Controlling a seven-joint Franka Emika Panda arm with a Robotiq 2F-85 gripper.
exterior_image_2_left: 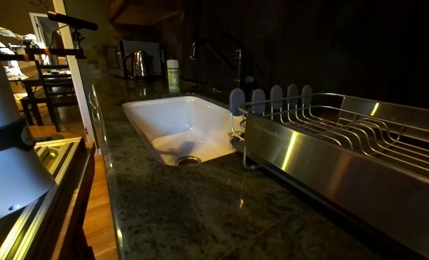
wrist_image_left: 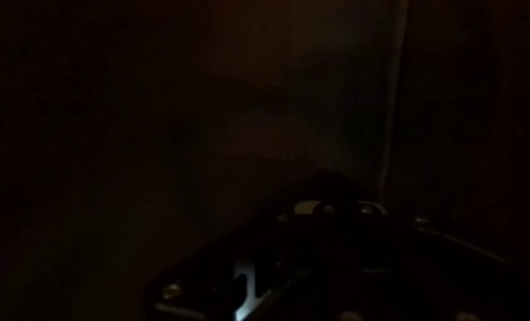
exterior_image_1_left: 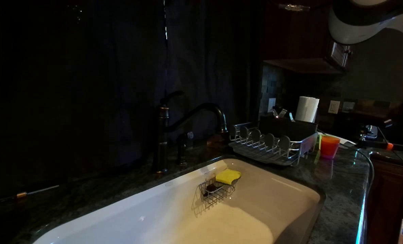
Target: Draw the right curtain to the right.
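One hand (wrist_image_left: 334, 189) sits low in your wrist view — too dark to tell whether it's spread or pressed together. Past the sink (exterior_image_1_left: 133, 213) and faucet (exterior_image_1_left: 162, 142), in an exterior view, the right curtain (exterior_image_1_left: 204, 61) hangs just right of a bright slit (exterior_image_1_left: 165, 32); likely light, limp cloth — pinch a whole fold near that edge.

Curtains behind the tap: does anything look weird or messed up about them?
One thing: in an exterior view, a thin bright streak runs down between the wide curtain and the right curtain. It stands out against all that dark, so they may not quite meet there. It's too dark to tell about rips.
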